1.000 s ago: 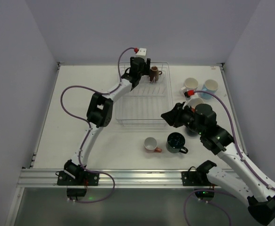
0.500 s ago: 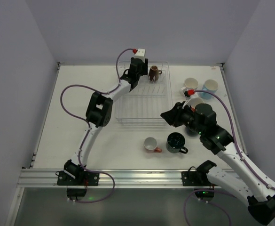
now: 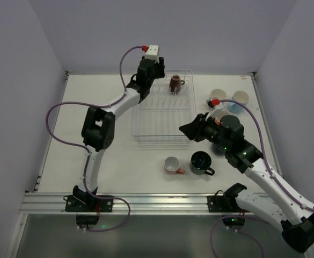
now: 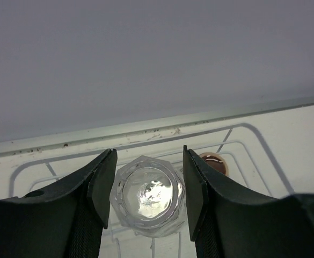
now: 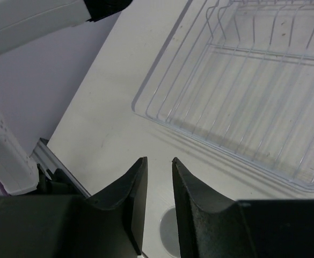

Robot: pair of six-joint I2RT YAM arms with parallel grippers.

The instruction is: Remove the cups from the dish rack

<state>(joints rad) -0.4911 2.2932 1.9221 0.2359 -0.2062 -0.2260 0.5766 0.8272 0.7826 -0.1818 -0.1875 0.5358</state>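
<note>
White tabletop (image 3: 81,107) carries the wire dish rack (image 3: 162,115), set just toward 12 o'clock from centre in the overhead view. The left arm stretches to the rack's 11 o'clock corner, where the left gripper (image 4: 148,169) is clamped on a clear glass (image 4: 147,199) — both fingers pressed against its sides, the glass over the rack's far wires. The right gripper (image 5: 158,166) hovers at the rack's 4 o'clock corner, jaws drawn almost together with only a thin gap, holding nothing. A dark brown cup (image 3: 175,84) sits in the rack at its 1 o'clock corner. Out on the table, a cream-white cup (image 3: 217,96) and a light blue cup (image 3: 240,99) stand side by side at the rack's 2 o'clock; a dark green cup (image 3: 201,163) and a salmon pink cup (image 3: 172,165) stand near each other — at 5 and 6 o'clock.
</note>
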